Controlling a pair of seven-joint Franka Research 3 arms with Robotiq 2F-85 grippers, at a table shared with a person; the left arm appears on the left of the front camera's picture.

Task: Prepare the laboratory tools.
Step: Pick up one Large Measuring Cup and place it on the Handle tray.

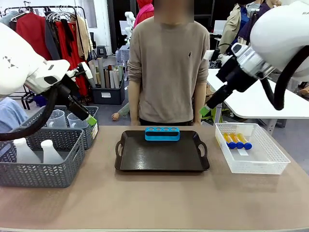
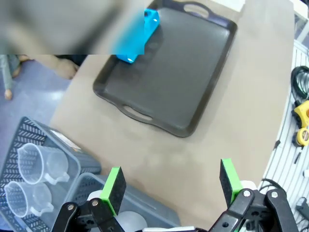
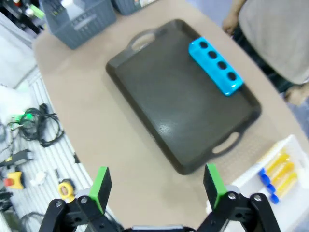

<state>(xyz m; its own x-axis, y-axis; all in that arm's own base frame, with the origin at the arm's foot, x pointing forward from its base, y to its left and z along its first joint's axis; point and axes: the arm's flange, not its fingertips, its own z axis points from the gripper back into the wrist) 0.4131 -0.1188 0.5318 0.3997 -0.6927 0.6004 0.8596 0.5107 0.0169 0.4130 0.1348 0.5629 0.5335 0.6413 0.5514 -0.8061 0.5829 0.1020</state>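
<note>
At the middle of the surface (image 1: 145,198) we have the dark tray (image 1: 161,157), which carries only the blue rack (image 1: 162,133) with its holes empty. We judge that nothing has been laid out yet. The amber tubes (image 1: 236,140) lie in the white basket (image 1: 270,166) on our right. The clear beakers (image 1: 67,121) stand in the far grey basket (image 1: 88,139) on our left, and the white flasks (image 1: 48,151) are in the nearer grey basket (image 1: 43,176). Our left jaws hang released above the grey baskets. Our right jaws are released too, raised between tray and white basket. Neither grasps anything, so all the fetching and placing is left.
</note>
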